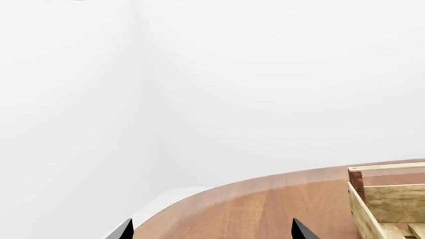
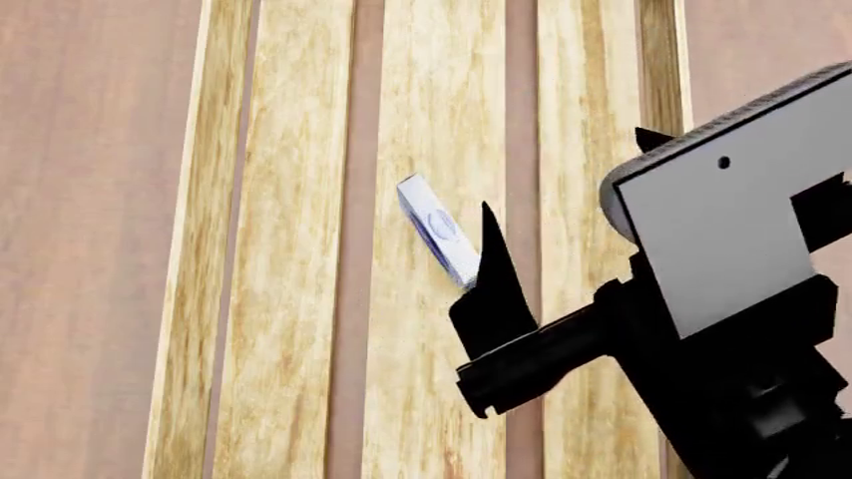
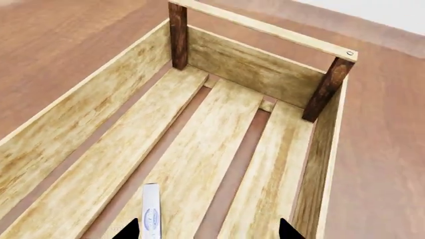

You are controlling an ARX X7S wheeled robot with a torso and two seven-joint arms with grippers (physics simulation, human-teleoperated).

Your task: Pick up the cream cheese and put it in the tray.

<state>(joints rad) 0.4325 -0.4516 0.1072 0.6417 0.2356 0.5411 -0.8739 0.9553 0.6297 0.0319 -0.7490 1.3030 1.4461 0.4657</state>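
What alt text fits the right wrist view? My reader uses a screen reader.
The cream cheese stands on edge on a floor slat inside the tray, between the open right gripper fingertips. Beyond it, the tray's end wall, two dark posts and rail handle.

Tray (image 2: 440, 100): head view crops both ends; posts and rails unseen there. Right gripper (image 3: 209, 230): only fingertips visible at frame edge. Cream cheese (image 3: 151, 211): seen edge-on, logo lettering unreadable.
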